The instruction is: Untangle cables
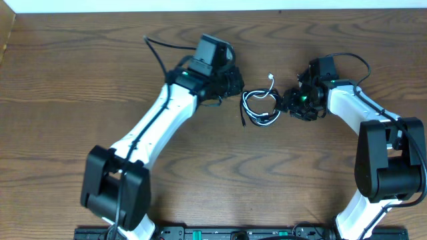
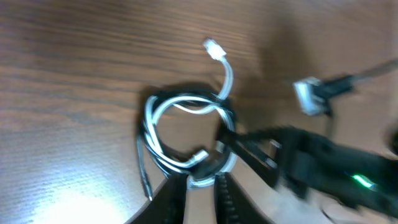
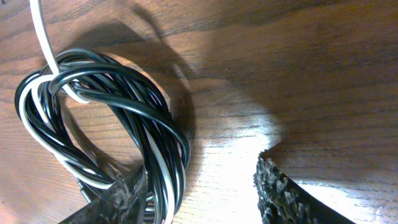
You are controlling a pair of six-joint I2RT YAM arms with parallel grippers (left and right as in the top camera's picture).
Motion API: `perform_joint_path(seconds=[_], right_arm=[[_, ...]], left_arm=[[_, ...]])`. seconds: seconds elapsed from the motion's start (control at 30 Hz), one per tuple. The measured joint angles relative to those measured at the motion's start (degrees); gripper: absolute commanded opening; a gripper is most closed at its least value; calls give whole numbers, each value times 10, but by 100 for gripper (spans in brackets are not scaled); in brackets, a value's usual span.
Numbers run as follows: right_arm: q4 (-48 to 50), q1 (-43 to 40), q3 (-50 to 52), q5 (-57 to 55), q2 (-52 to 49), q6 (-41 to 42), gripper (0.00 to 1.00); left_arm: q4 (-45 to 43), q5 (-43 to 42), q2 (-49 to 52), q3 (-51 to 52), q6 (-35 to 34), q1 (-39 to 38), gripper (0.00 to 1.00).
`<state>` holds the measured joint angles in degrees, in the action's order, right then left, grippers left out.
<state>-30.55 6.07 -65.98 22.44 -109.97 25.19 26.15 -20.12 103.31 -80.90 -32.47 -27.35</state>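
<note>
Lying coiled, cables [image 3: 106,124], right wrist showing right fingers [image 3: 283,196] apart, left wrist blurred

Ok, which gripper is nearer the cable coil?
Right. The right gripper is open, with the rim of the coil between its fingers. The left gripper is raised above the table, not touching the coil.

The cables [image 1: 261,107] are black, with one white cord [image 3: 38,37] wound among them. The table [image 1: 67,80] is brown wood with a darker wavy grain. The left arm [image 1: 160,120] and the right arm [image 1: 343,100] are white with black joints. A small green light [image 1: 305,97] glows on the right one.
</note>
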Motion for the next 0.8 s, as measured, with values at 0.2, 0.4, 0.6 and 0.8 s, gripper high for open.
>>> perform_joint_path(seconds=[0.2, 0.4, 0.6, 0.8], right_arm=[[2, 1, 0, 0, 0, 0, 56], [2, 3, 0, 0, 0, -2, 57], [3, 4, 0, 0, 0, -4, 57], [3, 4, 0, 0, 0, -7, 58]], left_arm=[[-42, 75, 73, 0, -1, -14, 30], [-94, 113, 134, 0, 0, -16, 30], [-120, 120, 162, 0, 2, -17, 30], [-121, 126, 163, 0, 40, -27, 30]])
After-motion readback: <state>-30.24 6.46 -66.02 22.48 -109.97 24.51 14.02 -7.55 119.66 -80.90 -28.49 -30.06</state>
